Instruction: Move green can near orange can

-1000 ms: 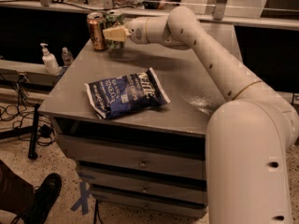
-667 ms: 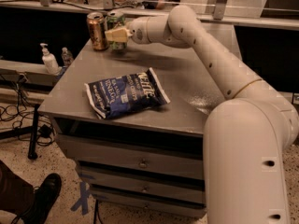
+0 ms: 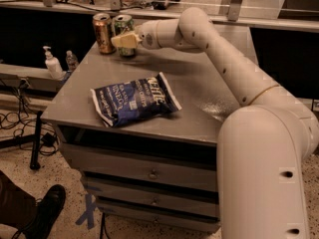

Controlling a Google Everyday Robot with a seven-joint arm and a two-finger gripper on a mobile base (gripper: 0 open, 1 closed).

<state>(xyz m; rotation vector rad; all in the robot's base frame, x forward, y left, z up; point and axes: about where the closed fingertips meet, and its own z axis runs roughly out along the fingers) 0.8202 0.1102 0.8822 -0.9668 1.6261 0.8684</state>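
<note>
The green can (image 3: 123,24) stands upright at the far left corner of the grey table (image 3: 199,88), close beside the orange can (image 3: 103,33) on its right, almost touching it. My gripper (image 3: 121,39) reaches in from the right and is opening around the green can's middle. One pale finger (image 3: 127,40) crosses the front of the can, and the other finger is hidden behind it. The orange can stands free.
A blue chip bag (image 3: 133,99) lies near the table's front edge. A sanitiser pump bottle (image 3: 51,63) and a small bottle (image 3: 72,60) stand on a lower shelf to the left. Drawers (image 3: 149,173) sit under the tabletop. A person's shoe (image 3: 42,210) is at the bottom left.
</note>
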